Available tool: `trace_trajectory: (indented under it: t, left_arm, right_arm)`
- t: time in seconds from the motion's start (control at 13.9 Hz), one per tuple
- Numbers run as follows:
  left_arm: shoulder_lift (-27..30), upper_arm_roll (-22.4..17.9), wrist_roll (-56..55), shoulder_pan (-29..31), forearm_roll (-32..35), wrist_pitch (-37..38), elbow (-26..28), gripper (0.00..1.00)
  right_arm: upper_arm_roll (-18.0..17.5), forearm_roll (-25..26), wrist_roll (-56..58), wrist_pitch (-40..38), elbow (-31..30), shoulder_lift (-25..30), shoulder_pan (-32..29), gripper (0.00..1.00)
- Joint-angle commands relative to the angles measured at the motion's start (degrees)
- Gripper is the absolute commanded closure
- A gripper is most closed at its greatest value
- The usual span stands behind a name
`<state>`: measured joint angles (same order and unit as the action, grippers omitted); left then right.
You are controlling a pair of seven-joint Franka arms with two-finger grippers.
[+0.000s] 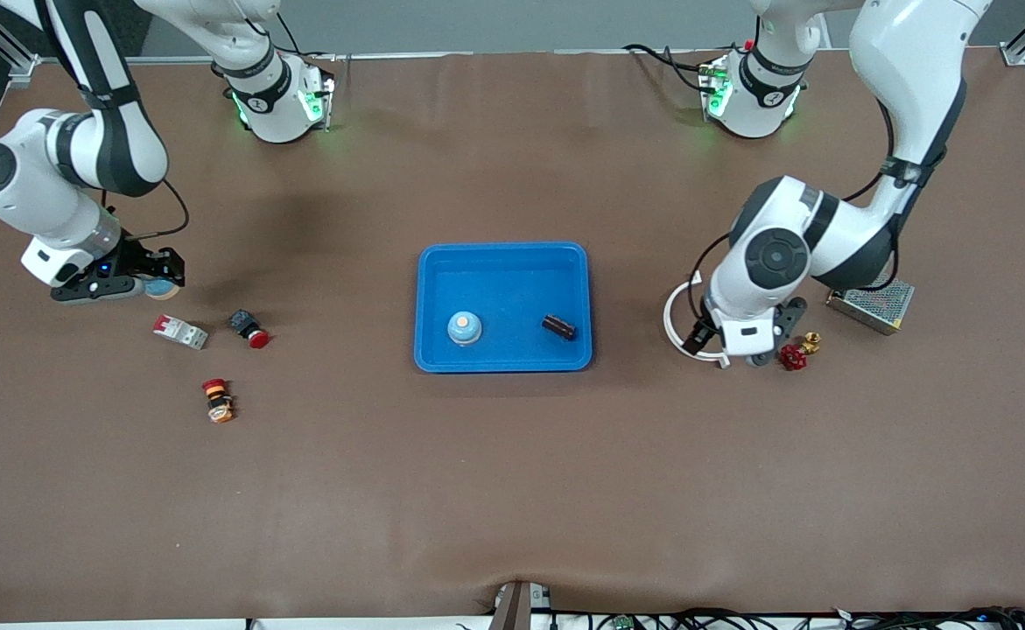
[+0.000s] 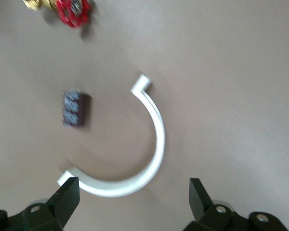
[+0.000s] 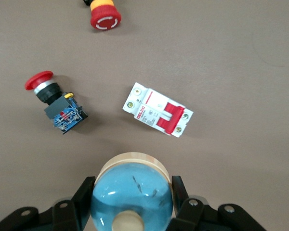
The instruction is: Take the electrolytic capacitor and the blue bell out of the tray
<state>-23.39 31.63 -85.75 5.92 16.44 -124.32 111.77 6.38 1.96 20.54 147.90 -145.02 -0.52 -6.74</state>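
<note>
Two arms at opposite ends, blue plastic tray (image 1: 503, 254) at frame centre.

The tray holds a domed bell (image 1: 464, 327) and a dark cylindrical capacitor (image 1: 558, 327). At left, the right gripper (image 3: 133, 199) clamps a second blue dome, probably another bell (image 3: 133, 192). At right, the left gripper (image 2: 133, 199) hangs wide open, holding nothing, over a white plastic half-ring (image 2: 149, 144).

The left gripper (image 2: 132, 202) hangs over the brown table (image 2: 231, 72) with its two black fingers (image 2: 67, 199) wide apart. Under it lies a white half ring (image 2: 151, 149). A small dark block (image 2: 75, 108) sits near it, and a red valve wheel (image 2: 73, 10) lies farther off.
</note>
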Motion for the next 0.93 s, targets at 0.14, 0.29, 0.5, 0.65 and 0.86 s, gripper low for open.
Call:
trace_trajectory:
  t: [0.14, 0.29, 0.5, 0.65, 0.86]
  left_arm:
    - [-6.56, 0.19, -11.95, -8.01, -0.8, 1.28, -10.05, 0.0]
    - [-10.26, 0.1, -17.15, -11.61, -0.44, 1.28, -14.8, 0.0]
    - [-14.57, -0.16, -21.56, -16.36, 0.08, 0.93, -18.6, 0.0]
    - [-15.81, -0.34, -22.88, -18.22, 0.08, 0.05, -18.69, 0.0]
    - [-17.48, -1.12, -24.46, -20.06, 0.26, -2.41, -18.96, 0.1]
  right_arm:
    - [-1.02, 0.68, 0.55, 12.04, -4.57, -5.27, -1.78, 1.0]
    - [-1.02, 0.68, 0.55, 15.2, -5.18, -7.38, -1.78, 1.0]
    - [-1.02, 0.68, 0.55, 20.13, -5.71, -11.16, -1.87, 1.0]
    - [-1.02, 0.68, 0.55, 22.33, -5.62, -13.36, -2.48, 1.0]
    - [-1.1, 0.68, 0.38, 23.22, -5.62, -14.69, -2.48, 1.0]
